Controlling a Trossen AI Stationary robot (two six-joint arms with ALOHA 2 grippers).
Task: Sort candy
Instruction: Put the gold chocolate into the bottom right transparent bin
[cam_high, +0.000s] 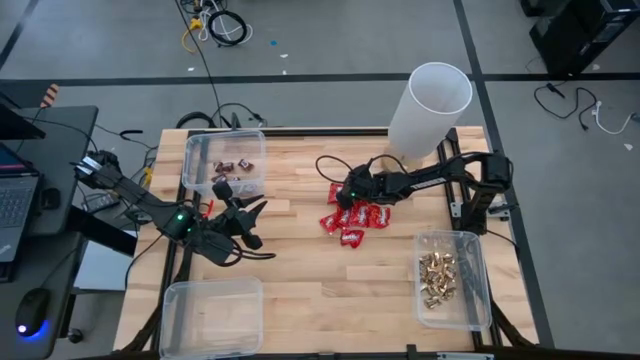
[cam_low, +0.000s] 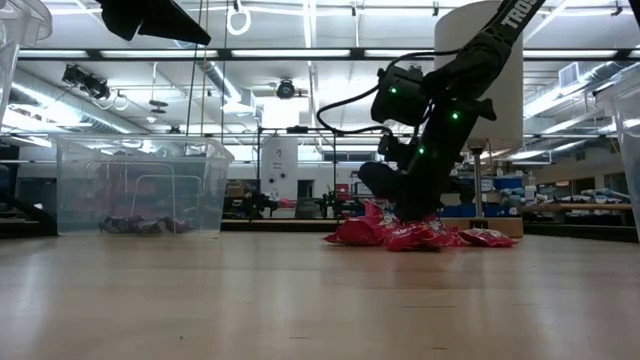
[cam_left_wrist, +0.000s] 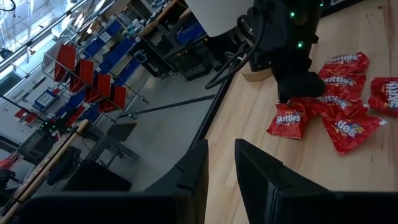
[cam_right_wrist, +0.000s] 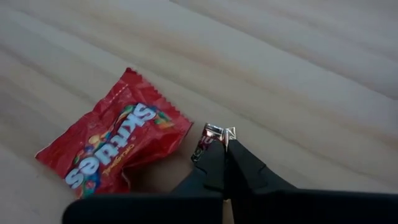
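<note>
Gold-foil piece (cam_right_wrist: 213, 138) pinched at the tips of right gripper (cam_right_wrist: 225, 144), fingers shut on it, low at the red packets (cam_high: 352, 220) mid-table, presumably for the gold bin (cam_high: 478, 300). Long axis not discernible. Left gripper (cam_high: 243, 222) idling near the bar bin (cam_high: 190, 160), fingers narrowly parted, empty.

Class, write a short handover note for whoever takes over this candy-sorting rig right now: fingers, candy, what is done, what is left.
Right gripper: fingers shut on a small gold-foil piece, low over the table beside the red packets.
Left gripper: fingers apart, holding nothing, waiting near the bin of dark mini bars.
Done: gold-foil pieces fill the right-hand bin; dark bars are binned.
Left: bin the held gold piece, then move the red packets, probably into the empty bin.
</note>
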